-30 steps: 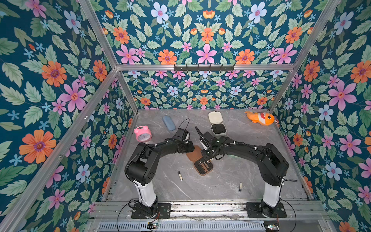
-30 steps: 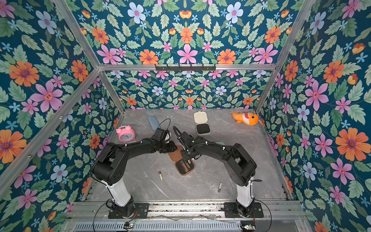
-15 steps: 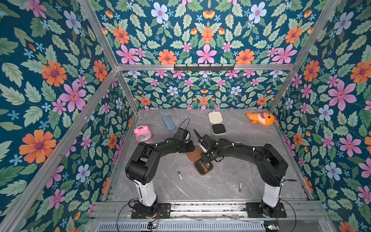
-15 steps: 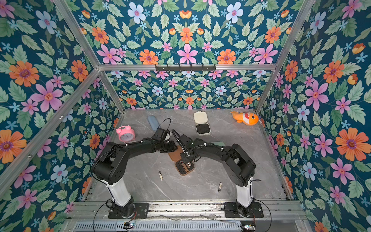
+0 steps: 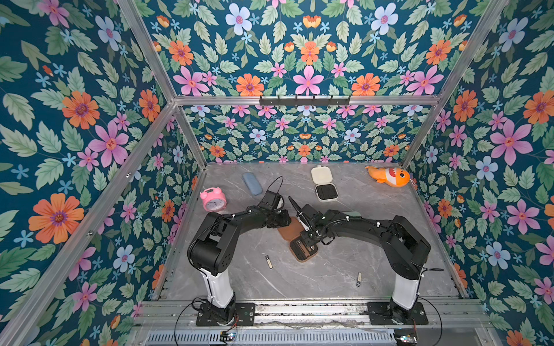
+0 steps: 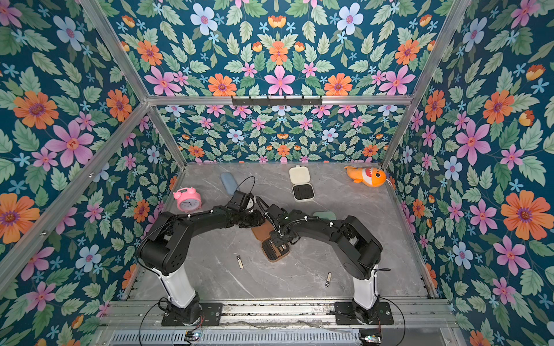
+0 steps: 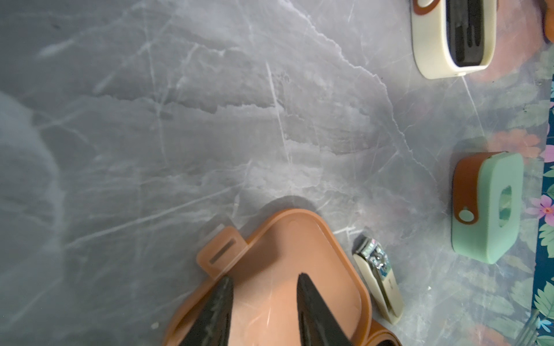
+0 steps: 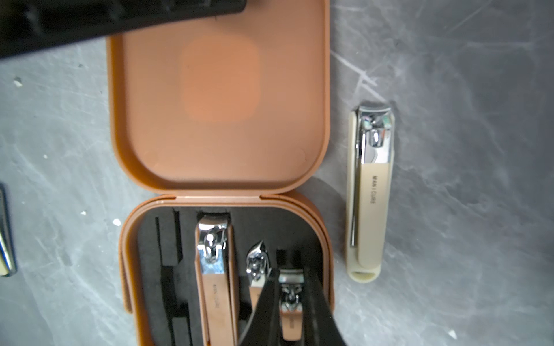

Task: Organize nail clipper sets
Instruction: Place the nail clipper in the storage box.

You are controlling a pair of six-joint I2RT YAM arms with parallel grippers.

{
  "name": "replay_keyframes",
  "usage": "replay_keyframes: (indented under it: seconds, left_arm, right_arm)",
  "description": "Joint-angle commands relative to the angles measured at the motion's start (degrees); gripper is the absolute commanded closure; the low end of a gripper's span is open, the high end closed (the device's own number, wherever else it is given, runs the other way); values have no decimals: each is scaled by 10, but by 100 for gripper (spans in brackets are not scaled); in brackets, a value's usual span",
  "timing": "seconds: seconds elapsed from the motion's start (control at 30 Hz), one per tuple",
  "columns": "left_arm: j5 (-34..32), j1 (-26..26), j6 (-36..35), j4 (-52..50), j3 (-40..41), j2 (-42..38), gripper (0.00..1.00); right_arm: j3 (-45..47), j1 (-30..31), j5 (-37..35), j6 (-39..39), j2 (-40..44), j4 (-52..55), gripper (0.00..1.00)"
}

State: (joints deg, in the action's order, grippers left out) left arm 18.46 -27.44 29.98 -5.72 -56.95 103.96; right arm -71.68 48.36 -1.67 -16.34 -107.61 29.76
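Unchanged: right gripper [image 8: 289,274] still pinches small clipper [image 8: 290,295] in brown case [image 8: 126,254]; left gripper [image 7: 264,275], narrowly parted, on lid [image 5: 289,232] at 11 o'clock.

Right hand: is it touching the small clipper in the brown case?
Touching. Right wrist view: the right hand has its fingers against both sides of the small clipper in the brown case.

The grey counter [image 5: 344,269] bears a brown case [image 5: 290,232], cream case [image 5: 322,175], mint case [image 5: 355,213], pouch [image 5: 252,183], clock [image 5: 213,200] and toy fish [image 5: 389,176]. A loose clipper [image 5: 358,279] lies near its front edge.
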Motion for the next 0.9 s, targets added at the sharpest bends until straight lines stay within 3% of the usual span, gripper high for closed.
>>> replay_keyframes:
  seconds: [0.0,0.37,0.63,0.87]
  left_arm:
    - [-25,1,-4,-64,5,7,61]
    - [-22,1,-4,-67,6,4,61]
    - [-22,1,-4,-67,3,4,61]
    - [-15,1,-6,-84,-20,-16,60]
  right_arm:
    - [3,2,-1,0,0,12,88]
    - [-22,2,-18,-9,-16,16,74]
    - [-39,1,-35,-16,-15,28,74]
    - [-30,1,-17,-24,-3,25,82]
